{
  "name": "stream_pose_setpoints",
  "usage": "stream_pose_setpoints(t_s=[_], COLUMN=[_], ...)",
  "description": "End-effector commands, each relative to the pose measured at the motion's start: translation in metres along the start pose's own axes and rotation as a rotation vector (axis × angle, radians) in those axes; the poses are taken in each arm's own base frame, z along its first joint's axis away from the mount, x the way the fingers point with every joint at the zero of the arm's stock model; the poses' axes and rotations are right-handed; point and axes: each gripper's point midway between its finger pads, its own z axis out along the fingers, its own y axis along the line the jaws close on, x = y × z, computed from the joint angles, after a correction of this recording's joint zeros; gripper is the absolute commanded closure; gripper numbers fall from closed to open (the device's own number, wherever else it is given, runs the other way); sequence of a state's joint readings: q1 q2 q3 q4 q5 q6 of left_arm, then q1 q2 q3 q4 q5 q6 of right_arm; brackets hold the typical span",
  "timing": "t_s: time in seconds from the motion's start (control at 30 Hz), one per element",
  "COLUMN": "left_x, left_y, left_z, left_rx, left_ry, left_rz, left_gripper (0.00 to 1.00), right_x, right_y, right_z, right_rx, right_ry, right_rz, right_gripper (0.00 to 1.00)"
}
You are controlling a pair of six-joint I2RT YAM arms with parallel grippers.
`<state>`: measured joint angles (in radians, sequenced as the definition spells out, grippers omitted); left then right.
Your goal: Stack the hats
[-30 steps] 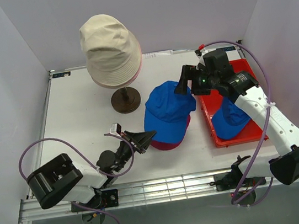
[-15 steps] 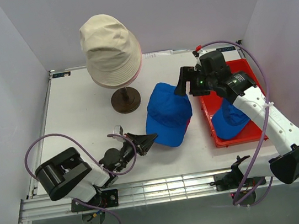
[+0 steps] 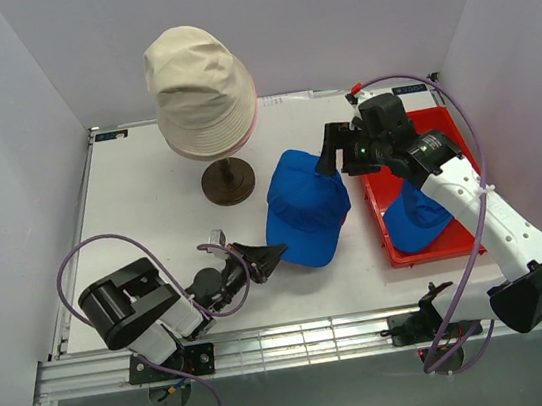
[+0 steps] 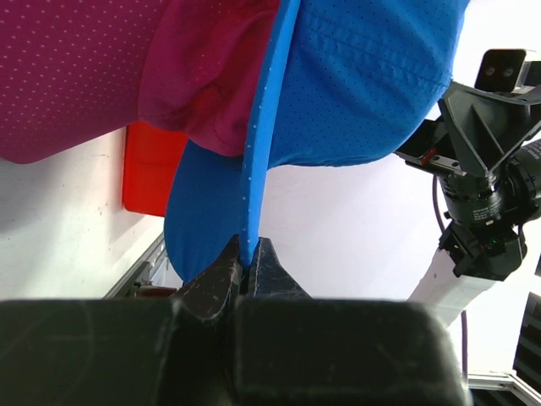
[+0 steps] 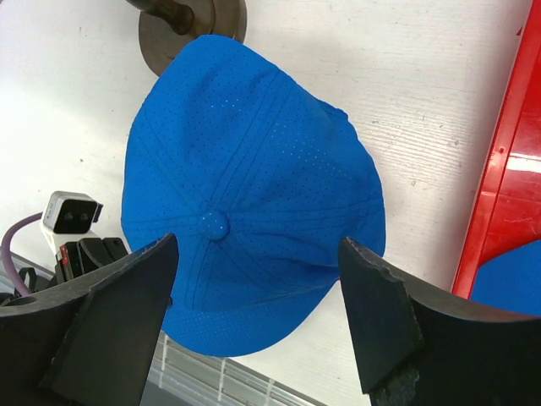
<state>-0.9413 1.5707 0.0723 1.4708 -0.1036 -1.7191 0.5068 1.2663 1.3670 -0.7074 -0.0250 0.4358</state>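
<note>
Item 1. Blue perforated-fabric cap (image 3: pixel 307 208): mid-bench, crown up, just left of the red plastic tray (image 3: pixel 442 128). Its brim runs toward the near left.

Item 2. Magenta dotted-fabric cap (image 4: pixel 84 76): tucked under the blue cap, touching it. It shows mostly in the left wrist view.

Item 3. Beige fabric bucket hat (image 3: pixel 199 87): far left of centre, raised on a round brown wooden stand (image 3: pixel 228 181).

Item 4. Light pink fabric bucket hat (image 3: pixel 251 115): only a pink edge shows, under the beige hat's brim.

Item 5. Second blue fabric item (image 3: pixel 416 215): lies in the red tray, partly hidden by the right arm.

Item 6. Left tool (image 4: pixel 250 269): low over the white bench (image 3: pixel 140 201), fingers together and clamped on the blue cap's brim edge.

Item 7. Right tool (image 5: pixel 258 244): fingers wide apart, straddling the blue cap's crown from above, gripping nothing.

Step in hand, as judged: the two caps appear nested and the two bucket hats likewise, so what is left is joining the two pairs.

Next move, as judged: the caps must be lifted together, without the magenta one slipping out, and lowered squarely over the beige crown. The soft fabric may sag or snag.
</note>
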Motion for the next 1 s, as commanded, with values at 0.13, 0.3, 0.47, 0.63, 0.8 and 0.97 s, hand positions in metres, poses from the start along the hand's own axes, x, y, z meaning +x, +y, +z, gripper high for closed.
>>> stream_pose_setpoints(t_s=[0.13, 0.3, 0.47, 0.63, 0.8, 0.97], left_x=[-0.018, -0.018, -0.017, -0.016, -0.014, -0.01], left_y=[0.051, 0.055, 0.061, 0.065, 0.068, 0.074], left_z=[-0.079, -0.082, -0.083, -0.084, -0.083, -0.082], left_rx=[-0.167, -0.189, -0.214, -0.233, -0.243, -0.271], left_ry=[-0.036, -0.033, -0.024, -0.019, -0.012, 0.011], left_rz=[-0.015, -0.025, -0.033, -0.039, -0.044, -0.059], left_gripper=[0.95, 0.73, 0.58, 0.54, 0.5, 0.48], right_x=[-0.007, -0.005, -0.005, -0.004, -0.005, -0.004], right_y=[0.005, 0.003, 0.004, 0.005, 0.005, 0.005], right_z=[0.0, 0.002, 0.002, 0.002, 0.0, 0.0], right_rx=[0.023, 0.037, 0.034, 0.034, 0.034, 0.033], right_ry=[-0.01, -0.005, -0.006, -0.003, -0.007, -0.003], right_rz=[-0.064, -0.068, -0.071, -0.075, -0.077, -0.082], right_gripper=[0.19, 0.19, 0.19, 0.19, 0.19, 0.19])
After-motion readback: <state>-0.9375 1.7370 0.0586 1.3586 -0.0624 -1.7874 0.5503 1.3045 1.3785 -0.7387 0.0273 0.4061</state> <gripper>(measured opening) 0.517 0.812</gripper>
